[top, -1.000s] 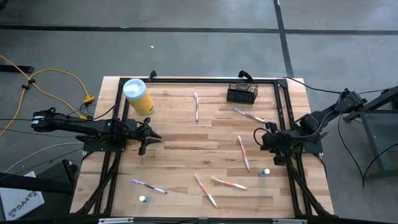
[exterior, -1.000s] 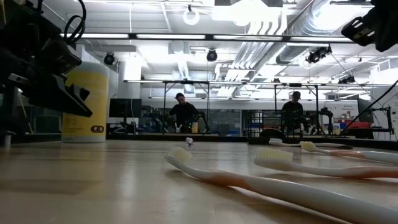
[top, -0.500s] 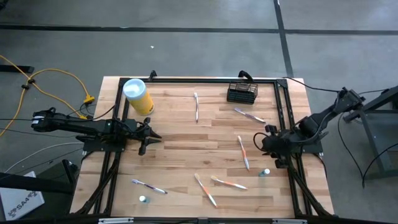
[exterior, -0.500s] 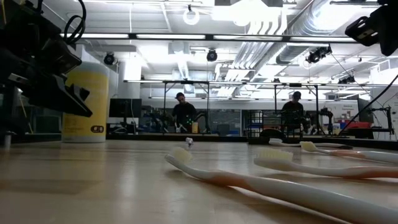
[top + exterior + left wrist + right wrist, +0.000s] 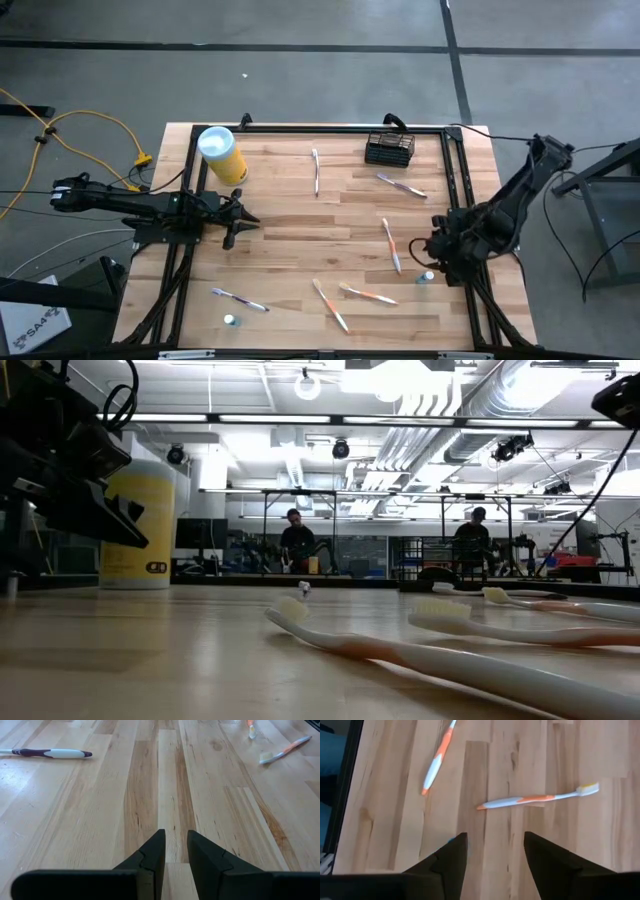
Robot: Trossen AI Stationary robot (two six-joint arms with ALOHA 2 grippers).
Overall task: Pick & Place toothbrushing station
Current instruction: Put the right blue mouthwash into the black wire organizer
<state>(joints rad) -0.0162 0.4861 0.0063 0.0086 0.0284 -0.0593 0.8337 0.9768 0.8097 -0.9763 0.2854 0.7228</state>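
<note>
Lying nearest in the low view: three white toothbrushes (image 5: 420, 655) on the wooden table (image 5: 150, 660), heads away from the camera, details too small to make out from above. Standing farther back at the left in that view, a yellow canister (image 5: 137, 525), seen from above as a cylinder with a white lid at the table's far left corner. Working in the room beyond the table, two people (image 5: 294, 545), seen only from table height.

Hovering over the table's left side, the left gripper (image 5: 240, 220), fingers (image 5: 150, 857) drawn close with a narrow gap, gripping nothing. Appearing ahead of it in its wrist view, a purple-and-white toothbrush (image 5: 47, 753) and an orange one.

Hanging over the right side near the front, the right gripper (image 5: 432, 250), fingers (image 5: 452, 852) about half open and empty above bare wood, beside a small blue item (image 5: 427, 277). Showing in its wrist view, an orange-and-white toothbrush (image 5: 535, 799) and a second one beyond.

Sitting at the far edge, right of centre, the toothbrushing station (image 5: 389, 149): a small black wire-mesh basket, rectangular, upright, well apart from both grippers. Showing in the low view as a dark grid in the distance.
</note>
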